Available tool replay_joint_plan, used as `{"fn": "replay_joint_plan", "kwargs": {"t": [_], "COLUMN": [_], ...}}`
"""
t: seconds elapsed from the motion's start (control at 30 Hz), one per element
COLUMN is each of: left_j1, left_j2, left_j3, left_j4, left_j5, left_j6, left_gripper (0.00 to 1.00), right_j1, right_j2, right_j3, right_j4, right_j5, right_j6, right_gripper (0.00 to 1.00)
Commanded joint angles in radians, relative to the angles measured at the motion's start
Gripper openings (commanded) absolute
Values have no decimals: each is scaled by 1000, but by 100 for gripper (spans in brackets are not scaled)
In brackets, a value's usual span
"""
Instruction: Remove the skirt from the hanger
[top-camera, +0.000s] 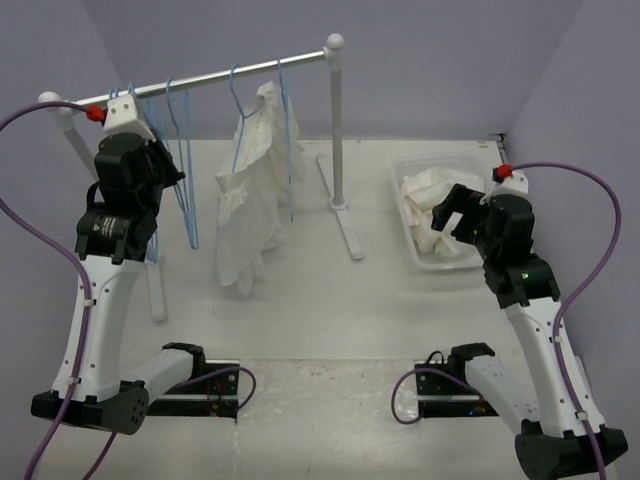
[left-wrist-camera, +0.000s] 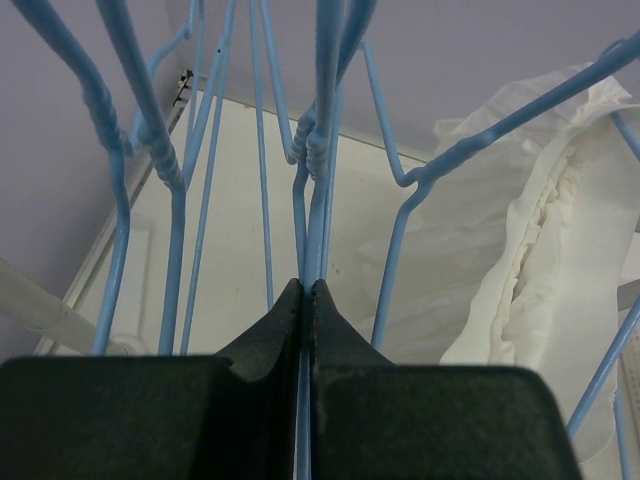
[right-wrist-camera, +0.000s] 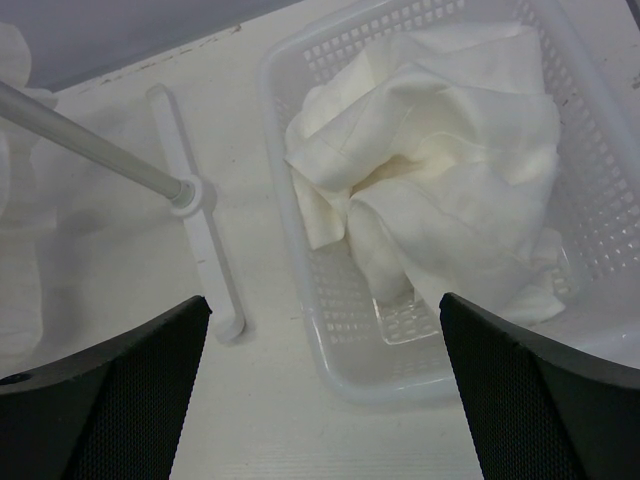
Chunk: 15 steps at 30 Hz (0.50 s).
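Observation:
The skirt (top-camera: 420, 190), a crumpled white cloth, lies in the clear plastic basket (top-camera: 440, 160) at the right; it fills most of the basket in the right wrist view (right-wrist-camera: 440, 170). My right gripper (top-camera: 452, 216) hangs open and empty above the basket's near end (right-wrist-camera: 322, 300). My left gripper (top-camera: 168, 175) is shut on the wire of a bare blue hanger (left-wrist-camera: 322, 190) hanging on the rail (top-camera: 220, 78); the wire runs between the closed jaws (left-wrist-camera: 308, 290).
A longer white garment (top-camera: 250, 200) hangs on another blue hanger at mid-rail, just right of my left gripper (left-wrist-camera: 560, 250). Several bare blue hangers (top-camera: 180, 120) hang at the rail's left end. The rack's right post (top-camera: 338, 130) and foot (right-wrist-camera: 205, 250) stand left of the basket.

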Motion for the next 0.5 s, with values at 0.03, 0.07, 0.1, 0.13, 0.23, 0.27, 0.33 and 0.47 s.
{"fn": "replay_joint_plan", "kwargs": {"t": [0.03,0.07,0.1,0.13,0.23,0.27,0.33,0.47], "left_j1": [1,1,1,1,1,1,2,1], "left_j2": [-15,-28,-32,-37,-52,-55,-58,-49], "left_j3": [1,1,2,7,21,25,41,82], "left_j4": [45,53,58,68,90,91,96,61], "left_j5": [-5,3,9,14,46,57,55,-87], "left_j6": [22,26,35,45,75,83,94,129], "left_gripper": [0,0,0,0,0,0,0,0], "right_j1": [4,4,4,4,4,4,4,4], "right_j2": [9,8,8,8,8,6,3,-5], "right_j3": [9,9,9,10,9,9,9,7], "right_j4": [12,12,10,12,12,10,9,10], "right_j5": [22,21,21,21,21,21,21,22], "right_j6": [-13,-13,-13,-13,-15,-15,-15,-16], "right_gripper": [99,99,99,99,99,99,99,99]}}
